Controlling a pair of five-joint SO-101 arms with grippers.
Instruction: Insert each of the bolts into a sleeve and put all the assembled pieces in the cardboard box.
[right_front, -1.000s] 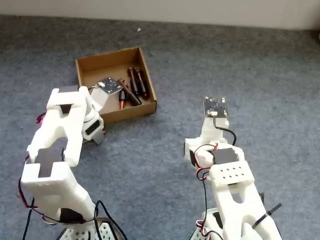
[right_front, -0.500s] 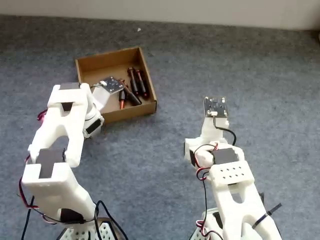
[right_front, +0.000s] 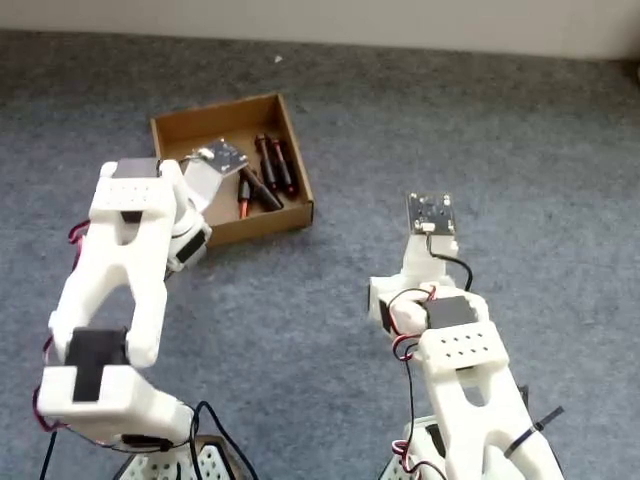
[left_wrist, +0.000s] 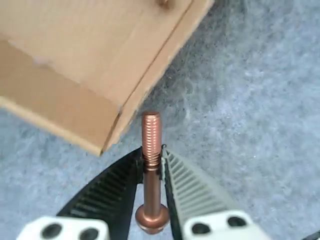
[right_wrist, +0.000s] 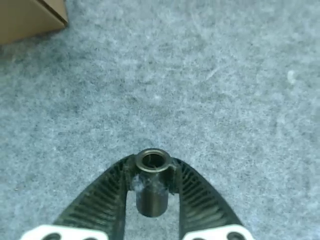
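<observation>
The left jaws are closed on a copper bolt, its threaded tip just beside a corner of the cardboard box; the right jaws clamp a dark sleeve.

Left gripper pinches a bolt, arm stretched far left; right gripper, nearer, clasps a sleeve.

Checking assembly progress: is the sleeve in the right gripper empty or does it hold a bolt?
Empty: the sleeve, clamped in the right gripper, shows an open bore. The bolt sits bare in the left gripper.
</observation>
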